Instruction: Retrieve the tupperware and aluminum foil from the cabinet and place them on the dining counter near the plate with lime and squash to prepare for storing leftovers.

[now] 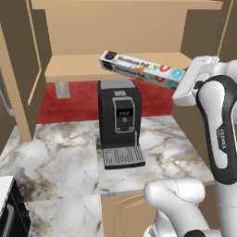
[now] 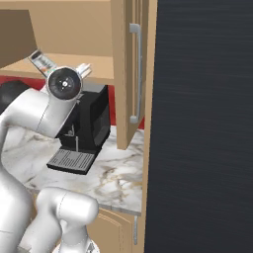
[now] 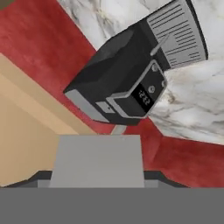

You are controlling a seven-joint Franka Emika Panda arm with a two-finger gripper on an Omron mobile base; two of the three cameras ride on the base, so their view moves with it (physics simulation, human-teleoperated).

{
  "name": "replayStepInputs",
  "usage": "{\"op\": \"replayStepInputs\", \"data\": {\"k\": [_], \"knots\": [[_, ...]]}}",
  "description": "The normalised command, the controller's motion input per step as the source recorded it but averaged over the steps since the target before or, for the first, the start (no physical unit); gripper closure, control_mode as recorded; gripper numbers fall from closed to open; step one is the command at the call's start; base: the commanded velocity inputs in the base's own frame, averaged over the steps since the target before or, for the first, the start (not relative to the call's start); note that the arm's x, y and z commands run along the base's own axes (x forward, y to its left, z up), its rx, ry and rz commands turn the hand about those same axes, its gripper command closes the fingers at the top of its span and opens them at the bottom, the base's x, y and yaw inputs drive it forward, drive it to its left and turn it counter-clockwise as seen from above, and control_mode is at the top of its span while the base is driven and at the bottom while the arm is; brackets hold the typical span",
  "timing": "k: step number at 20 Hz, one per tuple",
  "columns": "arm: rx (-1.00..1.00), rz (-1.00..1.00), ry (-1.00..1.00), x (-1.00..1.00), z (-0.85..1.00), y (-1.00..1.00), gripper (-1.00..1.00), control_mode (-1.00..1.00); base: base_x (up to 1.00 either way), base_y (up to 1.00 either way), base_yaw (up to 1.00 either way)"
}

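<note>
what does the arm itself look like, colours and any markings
The arm is made of glossy white rounded shells with dark grey to black bands at the joints. A black strip along one link carries small pale lettering running lengthwise. In the right base view, a round dark joint cap with a silvery ring faces the camera. No loose cables show.

Aluminum foil (image 1: 141,68) right end hidden behind arm; hand's grip not discernible; carton lettering too small.
</note>
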Motion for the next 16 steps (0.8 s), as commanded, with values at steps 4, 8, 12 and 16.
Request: {"op": "replayStepInputs", "data": {"k": [4,8,12,16], "knots": [[-0.08,-0.26,0.27,-1.0,0.0,-0.64,1.0,-1.0,0.0,0.0,0.0],[-0.18,-0.29,0.3,-1.0,0.0,-0.17,1.0,-1.0,0.0,0.0,0.0],[-0.24,-0.29,0.34,-0.72,0.0,0.0,1.0,-1.0,0.0,0.0,0.0],[-0.22,-0.23,0.28,-0.35,0.01,0.0,1.0,-1.0,0.0,0.0,0.0]]}}
